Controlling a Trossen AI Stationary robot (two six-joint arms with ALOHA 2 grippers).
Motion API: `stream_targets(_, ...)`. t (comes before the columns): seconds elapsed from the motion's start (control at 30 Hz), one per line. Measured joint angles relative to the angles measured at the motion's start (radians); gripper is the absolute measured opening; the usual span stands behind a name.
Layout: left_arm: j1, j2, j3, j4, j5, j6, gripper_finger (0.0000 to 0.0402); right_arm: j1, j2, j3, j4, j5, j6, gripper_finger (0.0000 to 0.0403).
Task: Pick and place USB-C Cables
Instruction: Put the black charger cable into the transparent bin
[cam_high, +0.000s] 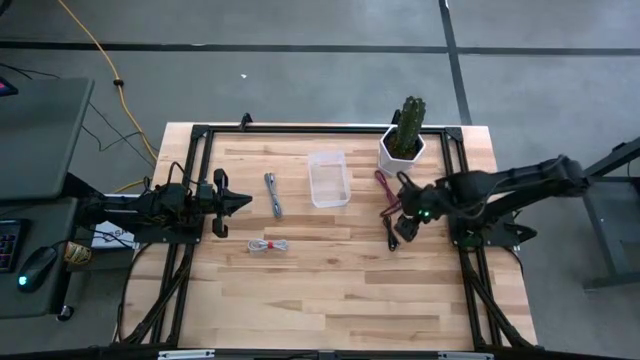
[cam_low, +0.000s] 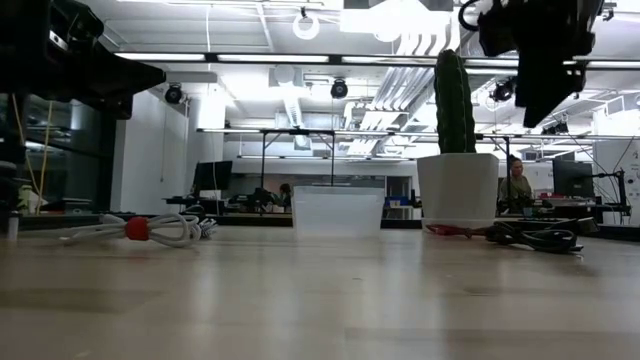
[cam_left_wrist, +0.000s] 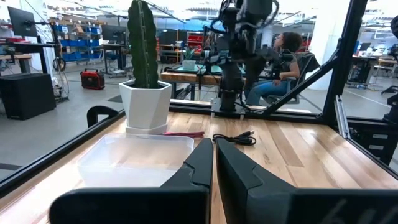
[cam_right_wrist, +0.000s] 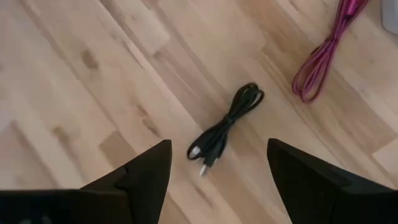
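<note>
My right gripper (cam_right_wrist: 219, 149) is open and hovers above the black cable bundle (cam_right_wrist: 225, 124), touching nothing; it is well clear of the table in the low view (cam_low: 545, 60). The dark red cable (cam_right_wrist: 323, 53) lies just beyond it, near the pot. The grey cable (cam_high: 273, 193) lies left of the clear container. The whitish cable with a red spot (cam_high: 268, 245) lies nearer the front edge (cam_low: 140, 230). All the cables rest flat on the wood. My left gripper (cam_left_wrist: 213, 144) is shut and waits at the table's left side (cam_high: 235, 203).
A clear plastic container (cam_high: 329, 178) stands mid-table toward the far edge. A cactus in a white pot (cam_high: 403, 140) stands to its right, close to the right arm. A black frame (cam_high: 300, 130) runs round the tabletop. A person sits beyond the table (cam_left_wrist: 283, 56).
</note>
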Motion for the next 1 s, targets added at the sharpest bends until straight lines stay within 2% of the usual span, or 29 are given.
stream_targets(0.27, 0.000, 0.000, 0.000, 0.000, 0.000, 0.000, 0.0003, 0.042, 0.125, -0.041, 0.043, 0.095, 0.223, 0.0256)
stream_targets(0.6, 0.000, 0.000, 0.000, 0.000, 0.000, 0.000, 0.0003, 0.057, 0.344, -0.042, 0.096, 0.162, 0.263, 0.0256)
stream_targets(1.0, 0.000, 0.000, 0.000, 0.000, 0.000, 0.000, 0.0003, 0.057, 0.568, -0.043, 0.153, 0.159, 0.246, 0.0256)
